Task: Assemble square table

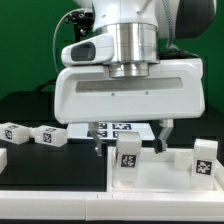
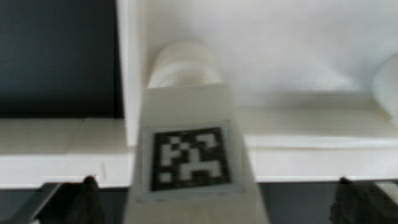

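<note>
One black work surface (image 1: 40,165) spreads under me, with green wall (image 1: 20,60) behind it. A white strip (image 1: 60,208) crosses the near edge of the exterior view. Further back, the marker board (image 1: 115,130) lies flat, its tags half hidden behind my claw.

On the exterior view's left, a loose leg (image 1: 48,135) lies on the black, and a second loose leg (image 1: 15,132) lies just beside it. Both are white and chunky and show their square tags.

Now the furniture. The square top (image 1: 165,178) sits on the exterior view's right half of the surface, white all over. From my wrist I see its raised rim (image 2: 128,60) running straight against the black.

A tagged leg (image 1: 130,158) stands upright on the top near its left corner in the exterior view. An other leg (image 1: 203,160) stands upright toward the right. Both carry black-and-white tags facing the camera.

My claw (image 1: 131,145) hangs right over the tagged leg (image 2: 192,158) with its jaws spread wide. From the wrist, my claw (image 2: 222,197) straddles it. One dark fingertip (image 2: 80,195) sits off to one side and the other well off on the far side. There's clear white showing between each tip and the leg, so I'm released and gripping nothing.
</note>
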